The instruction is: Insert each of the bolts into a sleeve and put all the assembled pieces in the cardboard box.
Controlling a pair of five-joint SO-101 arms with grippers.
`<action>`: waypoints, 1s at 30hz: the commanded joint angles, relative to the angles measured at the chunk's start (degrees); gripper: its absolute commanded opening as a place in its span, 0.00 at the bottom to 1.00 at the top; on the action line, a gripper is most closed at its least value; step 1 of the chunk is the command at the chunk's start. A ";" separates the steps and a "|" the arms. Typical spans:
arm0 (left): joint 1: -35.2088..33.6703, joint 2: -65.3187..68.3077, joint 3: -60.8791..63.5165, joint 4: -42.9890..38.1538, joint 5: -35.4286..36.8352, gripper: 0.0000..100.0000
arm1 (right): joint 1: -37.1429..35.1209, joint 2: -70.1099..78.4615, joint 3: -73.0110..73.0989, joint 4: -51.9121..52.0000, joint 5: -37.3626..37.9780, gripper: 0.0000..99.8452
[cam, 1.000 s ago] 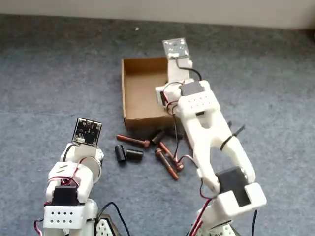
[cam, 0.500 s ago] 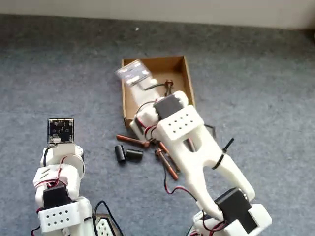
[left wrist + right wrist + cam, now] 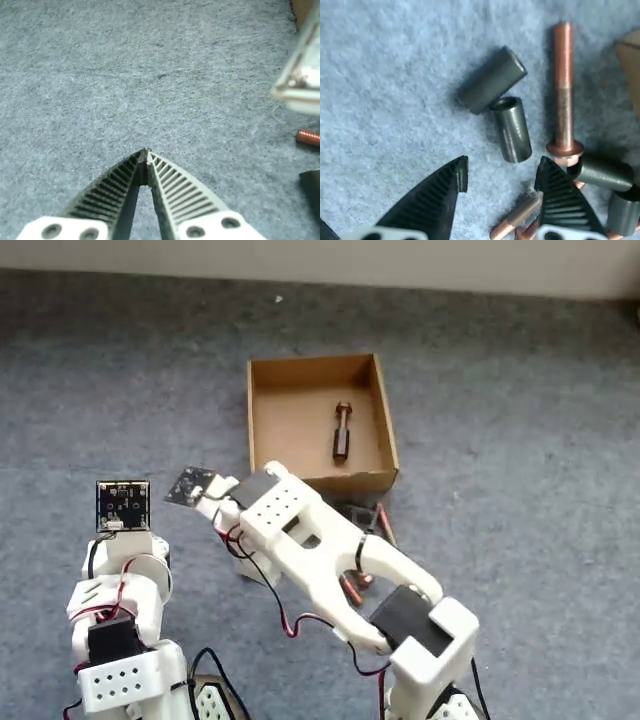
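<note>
— Grey carpet lies under both arms. How does the right gripper stand?

— Partly open, with its toothed fingers apart and nothing between them, hanging just over the loose parts. Straight ahead of the gap lies a dark sleeve. Its open end touches a second sleeve, which lies at an angle to it.

— And the bolts?

— A long copper bolt lies just beside those two sleeves. Its flanged head is close to a third sleeve. More copper shafts cross near one fingertip.

— What about the left gripper?

— Pinched together with the tips meeting, and it holds nothing. It sits over plain carpet, apart from the loose parts.

— Where is the box?

— The cardboard box sits just beyond the loose parts, on the side away from the arms. One assembled piece, a bolt inside a sleeve, lies near the middle of its floor. It points along the line from the near wall to the far wall.

— And from above?

— The right arm stretches slantwise in front of the box and covers most of the loose parts.
</note>
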 commanded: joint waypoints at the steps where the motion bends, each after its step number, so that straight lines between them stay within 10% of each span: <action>1: -0.66 -0.48 -2.77 -1.05 -0.62 0.01 | -0.40 0.66 -3.65 -1.63 1.93 0.21; 30: 1.19 -0.48 -2.33 -1.05 -0.70 0.01 | 3.12 -0.66 -3.65 -2.77 2.81 0.01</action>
